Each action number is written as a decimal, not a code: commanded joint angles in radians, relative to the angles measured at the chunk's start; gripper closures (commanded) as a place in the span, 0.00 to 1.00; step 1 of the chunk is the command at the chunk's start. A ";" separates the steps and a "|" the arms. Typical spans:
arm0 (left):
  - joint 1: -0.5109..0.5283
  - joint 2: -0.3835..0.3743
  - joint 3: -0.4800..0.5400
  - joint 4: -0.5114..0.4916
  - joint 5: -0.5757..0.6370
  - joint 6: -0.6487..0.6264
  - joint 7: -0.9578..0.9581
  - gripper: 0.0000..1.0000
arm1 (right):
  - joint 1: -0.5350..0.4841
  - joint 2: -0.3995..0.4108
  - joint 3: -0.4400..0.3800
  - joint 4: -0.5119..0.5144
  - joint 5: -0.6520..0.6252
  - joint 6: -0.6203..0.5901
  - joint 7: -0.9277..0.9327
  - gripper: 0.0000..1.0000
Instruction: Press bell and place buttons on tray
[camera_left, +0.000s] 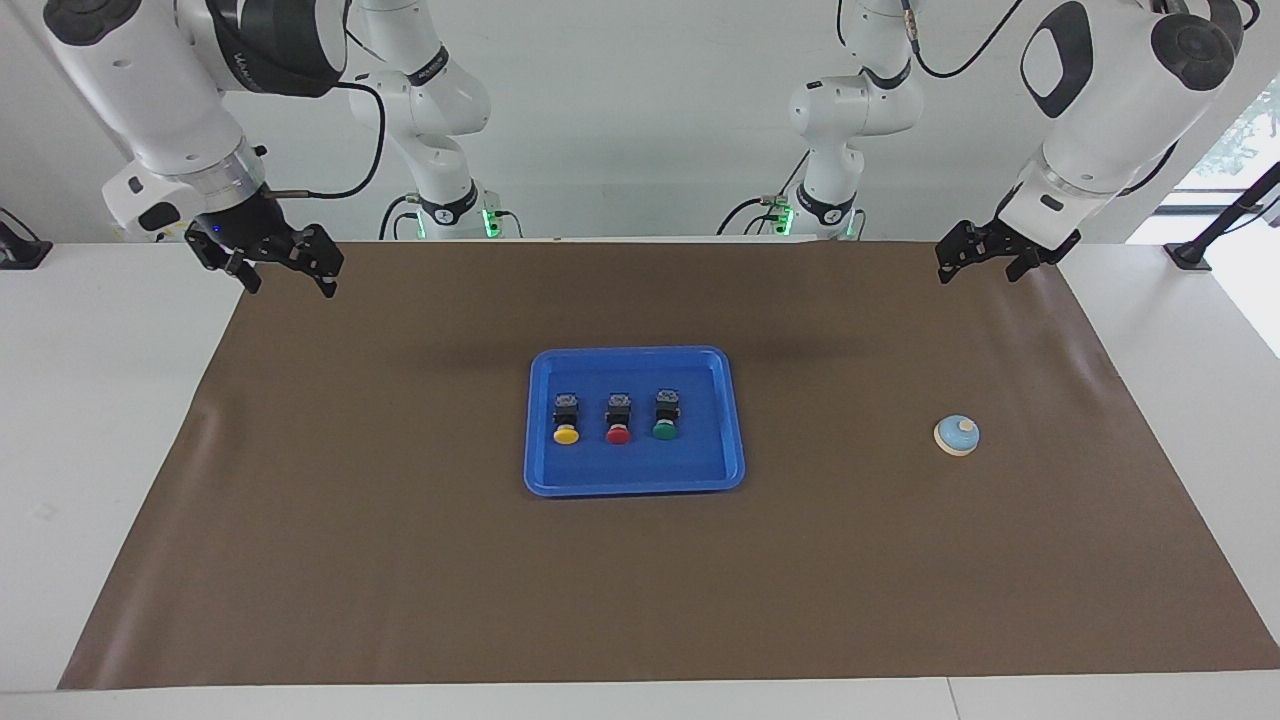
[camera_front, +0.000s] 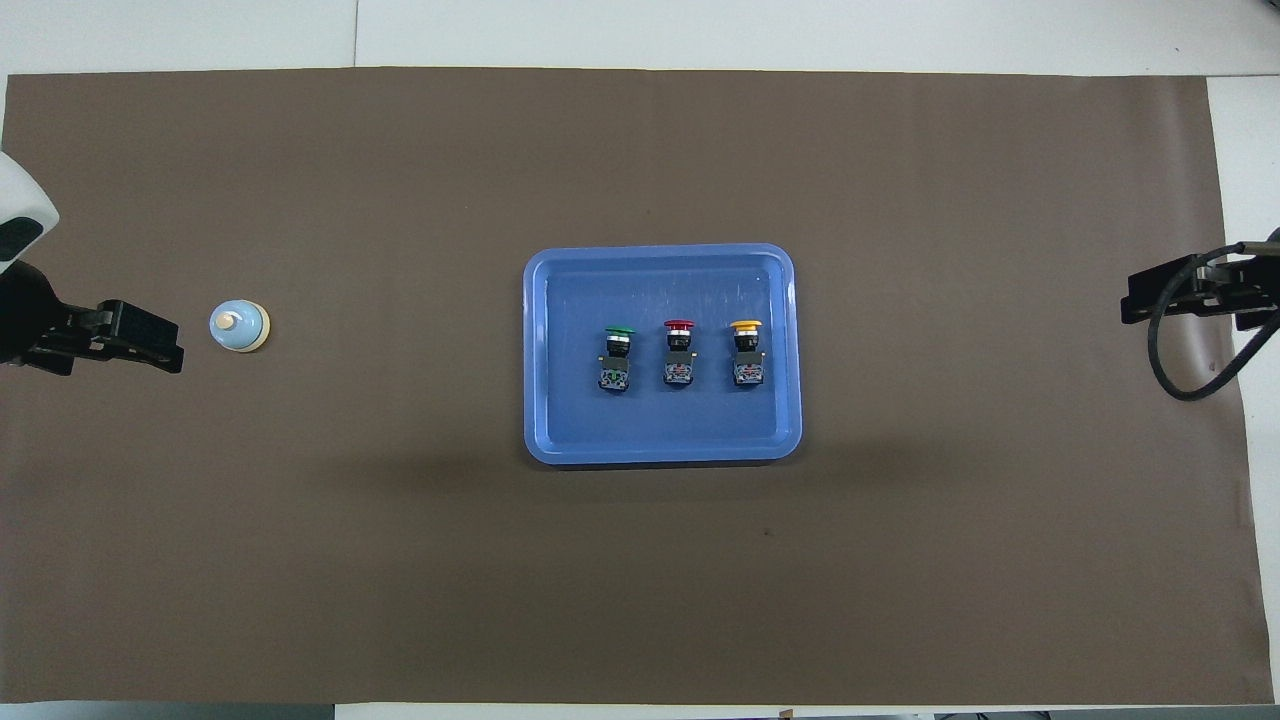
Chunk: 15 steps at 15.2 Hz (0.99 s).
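The bright blue tray (camera_left: 634, 473) lies in the middle of the brown mat, also in the overhead view (camera_front: 660, 440). On it the three buttons lie in a row on their sides: yellow (camera_left: 566, 418), red (camera_left: 618, 418) and green (camera_left: 666, 414); overhead they are green, red (camera_front: 679, 353) and yellow. The bell (camera_left: 957, 435) (camera_front: 239, 326) stands on the mat toward the left arm's end. My left gripper (camera_left: 980, 266) (camera_front: 150, 345) hangs open in the air over that end of the mat, apart from the bell. My right gripper (camera_left: 288, 280) (camera_front: 1150, 295) hangs open and empty over the right arm's end.
The brown mat (camera_left: 400, 560) covers most of the white table (camera_left: 100, 400). A black cable (camera_front: 1190, 350) loops from the right wrist. Only the tray and the bell rest on the mat.
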 joint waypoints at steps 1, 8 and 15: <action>-0.006 0.000 0.006 0.003 0.007 0.010 -0.012 0.00 | -0.012 0.006 0.009 0.012 0.006 -0.018 -0.014 0.00; -0.005 0.000 0.006 0.003 0.007 0.010 -0.007 0.00 | -0.012 0.006 0.008 0.012 0.006 -0.018 -0.015 0.00; -0.002 0.000 0.006 0.002 0.007 0.031 -0.007 0.00 | -0.012 0.006 0.008 0.012 0.006 -0.018 -0.014 0.00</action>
